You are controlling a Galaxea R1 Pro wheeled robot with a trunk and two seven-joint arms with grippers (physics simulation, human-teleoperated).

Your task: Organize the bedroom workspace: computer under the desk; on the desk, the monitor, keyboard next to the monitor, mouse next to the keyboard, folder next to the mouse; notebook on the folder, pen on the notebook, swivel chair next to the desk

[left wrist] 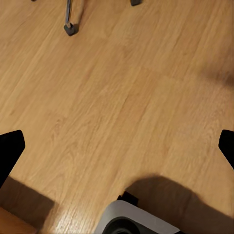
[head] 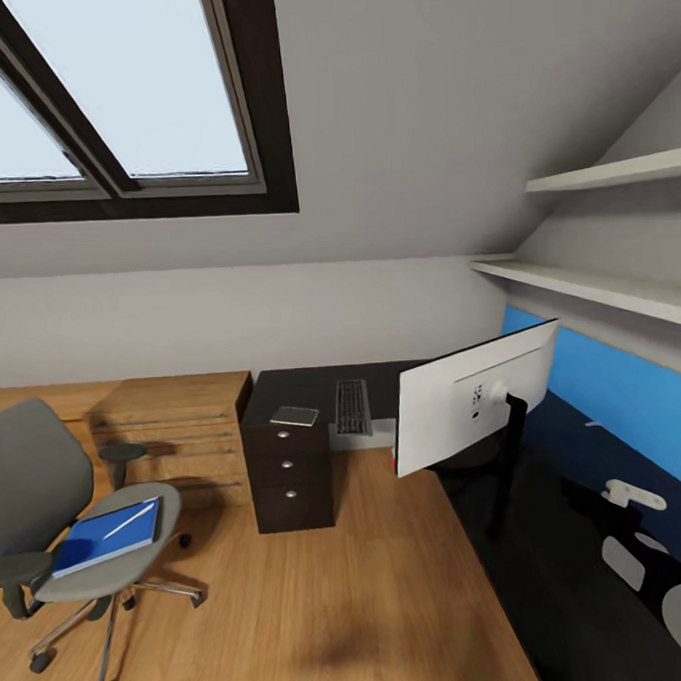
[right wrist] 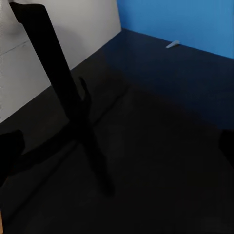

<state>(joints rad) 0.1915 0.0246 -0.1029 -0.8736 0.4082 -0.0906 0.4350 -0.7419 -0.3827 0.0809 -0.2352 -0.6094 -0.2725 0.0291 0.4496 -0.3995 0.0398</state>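
While the monitor (head: pixel 477 406) stands on the desk (head: pixel 547 530) with its pale back showing, the keyboard (head: pixel 351 407) and notebook (head: pixel 294 416) lie further along. The folder (head: pixel 106 537) and pen (head: pixel 128 520) rest on the chair (head: pixel 51 512). Both grippers' fingers sit open and empty.

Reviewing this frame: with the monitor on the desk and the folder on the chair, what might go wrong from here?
1. The monitor stands on a thin black stand at the desk edge, back toward the robot; a nudge may tip it.
2. The pen lies loose on the folder; lifting the folder off the swivel chair may roll it off.
3. The chair's castors may let it drift when touched.
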